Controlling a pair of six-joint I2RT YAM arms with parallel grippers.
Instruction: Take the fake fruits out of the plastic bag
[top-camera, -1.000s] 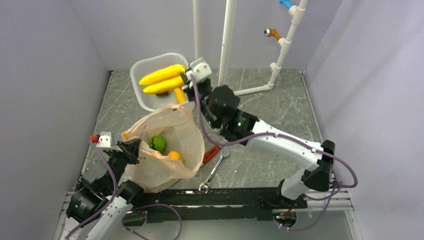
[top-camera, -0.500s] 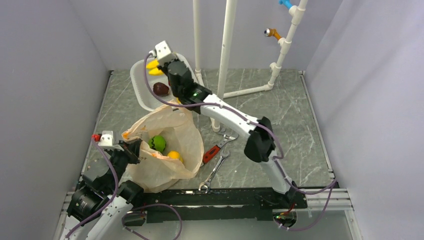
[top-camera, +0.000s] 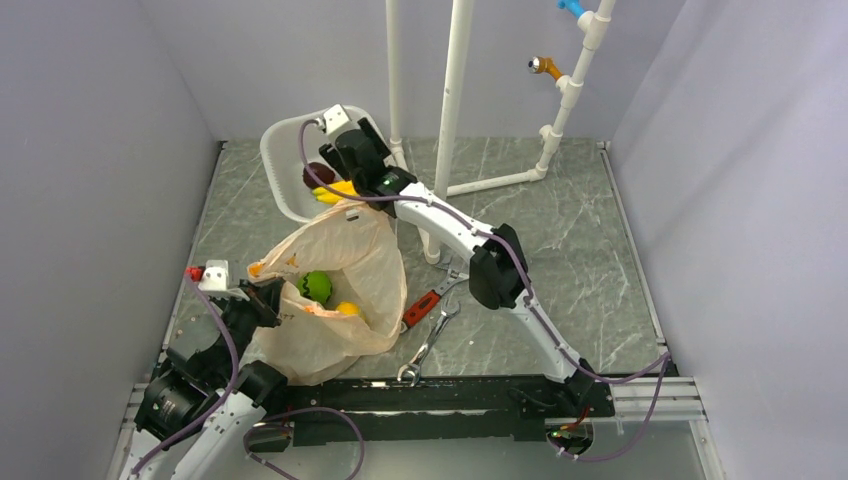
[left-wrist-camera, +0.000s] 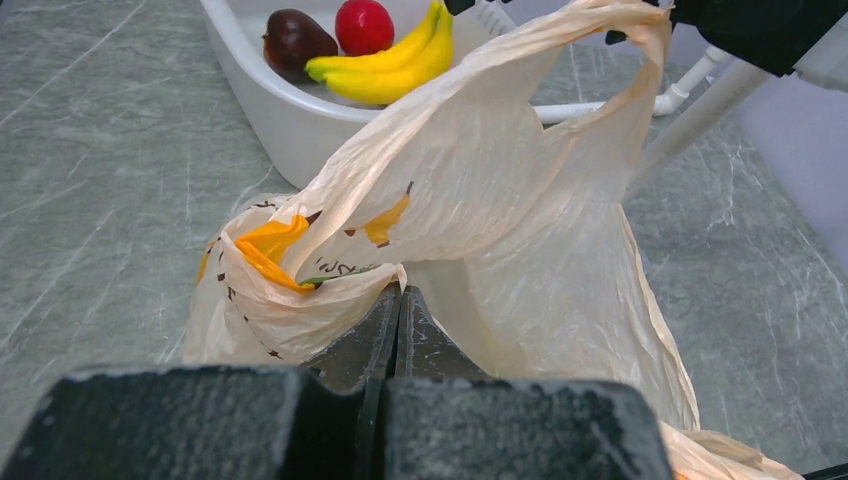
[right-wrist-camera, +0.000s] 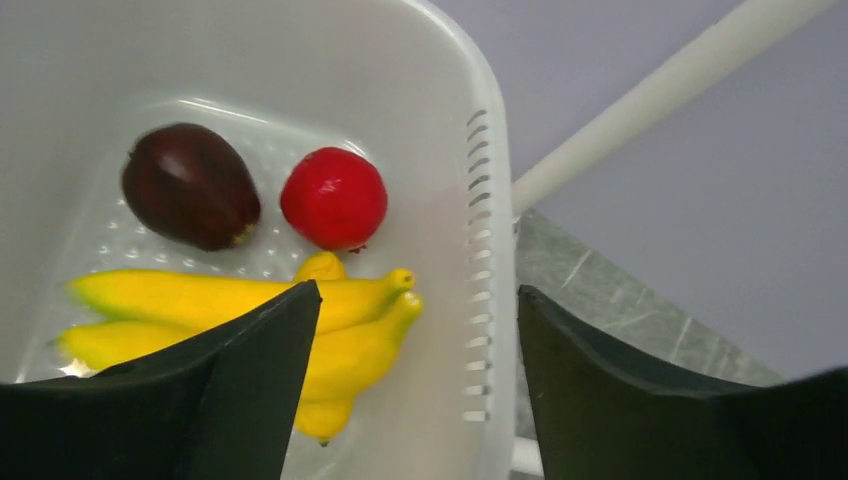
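Note:
The plastic bag (top-camera: 335, 275) lies crumpled at the near left, its mouth held open. A striped green ball (top-camera: 316, 286) and a yellow-orange ball (top-camera: 348, 309) sit inside it. My left gripper (top-camera: 266, 300) is shut on the plastic bag's (left-wrist-camera: 480, 190) near edge, its fingers (left-wrist-camera: 420, 330) pressed together. The yellow banana bunch (right-wrist-camera: 355, 335) lies loose in the white tub (right-wrist-camera: 490, 180), beside a red ball (right-wrist-camera: 333, 197) and a maroon fruit (right-wrist-camera: 190, 198). My right gripper (right-wrist-camera: 417, 295) hangs open just above the bananas (top-camera: 335, 191), holding nothing.
Red-handled pliers (top-camera: 424, 305) and a steel wrench (top-camera: 430, 345) lie right of the bag. White pipes (top-camera: 455, 80) stand right of the tub (top-camera: 285, 150), with another pipe run along the floor at the back right. Grey walls close in both sides.
My right arm swung the banana bunch left over the tub, dipped in and opened; the bananas now lie in the tub. The left gripper and the bag have not moved.

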